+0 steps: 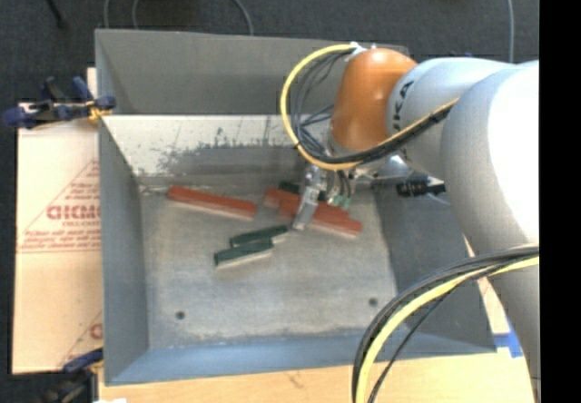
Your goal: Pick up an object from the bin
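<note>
My gripper (307, 209) reaches down at the back right of the bin floor, under the orange wrist cover. Its tip lies over the middle of a red-brown bar (338, 223) that runs slantwise from upper left to lower right. Just left of the tip begins a dark green bar (258, 236), which points down and to the left. Beside that one and a little nearer the front lies a paler green bar (243, 254). Whether the gripper touches the red-brown bar cannot be told.
A second red-brown bar (211, 202) lies further left, near the back wall. The front half of the bin floor is bare metal. The arm and its cables cover the bin's right side.
</note>
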You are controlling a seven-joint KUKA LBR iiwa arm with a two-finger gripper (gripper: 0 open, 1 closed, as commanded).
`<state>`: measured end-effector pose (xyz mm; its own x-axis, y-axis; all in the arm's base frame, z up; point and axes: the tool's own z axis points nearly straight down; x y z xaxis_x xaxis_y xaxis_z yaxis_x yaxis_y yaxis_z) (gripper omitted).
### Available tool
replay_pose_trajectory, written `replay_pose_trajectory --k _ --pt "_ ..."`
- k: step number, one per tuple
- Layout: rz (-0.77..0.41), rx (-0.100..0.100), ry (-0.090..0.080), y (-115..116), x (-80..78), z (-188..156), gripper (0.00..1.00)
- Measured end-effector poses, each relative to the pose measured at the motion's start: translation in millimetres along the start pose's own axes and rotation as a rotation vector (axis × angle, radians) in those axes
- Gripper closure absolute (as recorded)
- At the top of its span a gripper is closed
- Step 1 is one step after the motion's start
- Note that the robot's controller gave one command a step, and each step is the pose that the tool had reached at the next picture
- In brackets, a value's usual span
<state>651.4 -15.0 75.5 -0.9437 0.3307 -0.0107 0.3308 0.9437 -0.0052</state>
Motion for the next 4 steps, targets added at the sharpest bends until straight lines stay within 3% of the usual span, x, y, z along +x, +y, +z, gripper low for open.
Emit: replay_pose_trajectory --k 2,3,4 --pt "0.0 0.0 0.001 -0.6 -0.4 -0.7 1.0" --pt "0.001 0.0 0.009 -1.3 1.4 -6.8 1.0" --pt "0.001 -0.001 0.013 -1.0 2.2 -26.3 1.0"
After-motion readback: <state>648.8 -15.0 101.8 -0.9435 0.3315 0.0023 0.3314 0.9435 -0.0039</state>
